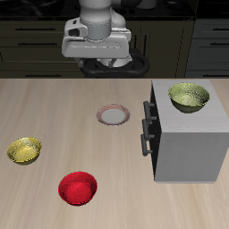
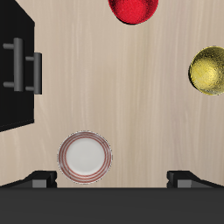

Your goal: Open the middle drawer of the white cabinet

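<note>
The white cabinet (image 1: 192, 143) stands on the table with its drawer face turned sideways toward the table's middle. Three dark bar handles show on that face. The centre one marks the middle drawer (image 1: 143, 143), and the top drawer's handle (image 1: 148, 109) sits above it. In the wrist view the cabinet (image 2: 12, 105) looks dark, and the middle drawer's handle (image 2: 35, 72) lies beside the bottom one. My gripper (image 1: 109, 64) hangs high near the table's back, well away from the handles. It (image 2: 112, 179) is open and holds nothing; both fingertips (image 2: 39, 178) show.
A yellow-green bowl (image 1: 189, 96) rests on the cabinet's top. A small pink-rimmed plate (image 1: 113, 114) (image 2: 85, 157) lies just below my gripper. A yellow bowl (image 1: 25, 150) (image 2: 210, 70) and a red bowl (image 1: 78, 189) (image 2: 134, 9) sit nearer the table's front edge.
</note>
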